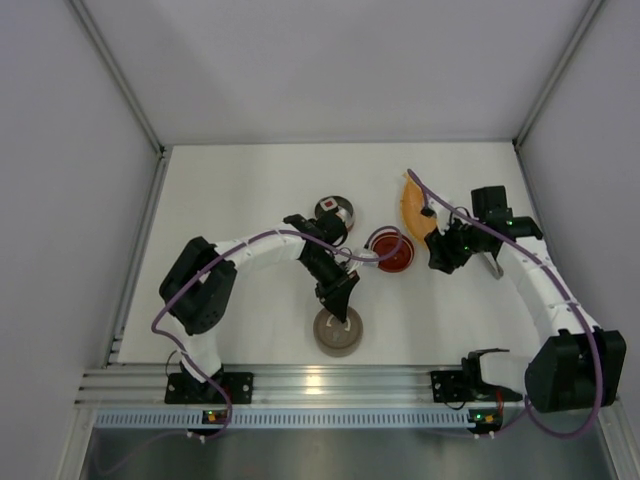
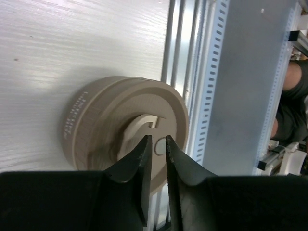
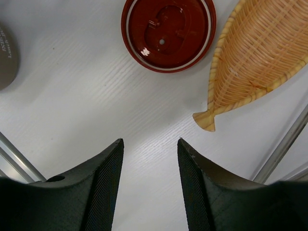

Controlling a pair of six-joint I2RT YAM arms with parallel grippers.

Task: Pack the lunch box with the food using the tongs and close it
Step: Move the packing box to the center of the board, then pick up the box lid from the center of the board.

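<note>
The lunch box's grey round tin (image 1: 333, 212) stands at mid-table with a white, red-topped piece of food (image 1: 327, 206) inside. A beige round lid (image 1: 338, 333) lies near the front edge. My left gripper (image 1: 340, 298) hovers just over it. In the left wrist view its jaws (image 2: 157, 138) are a narrow slit apart above the lid's (image 2: 96, 120) curved handle, gripping nothing. My right gripper (image 1: 441, 261) is open and empty (image 3: 150, 140) over bare table. A slim silver piece that looks like the tongs (image 1: 493, 265) pokes out beside the right forearm.
A glossy red round lid (image 1: 392, 250) (image 3: 168, 31) lies between the two grippers. The orange woven boat-shaped tray (image 1: 415, 205) (image 3: 260, 57) lies behind the right gripper. The aluminium rail (image 2: 202, 96) runs along the near edge beside the beige lid.
</note>
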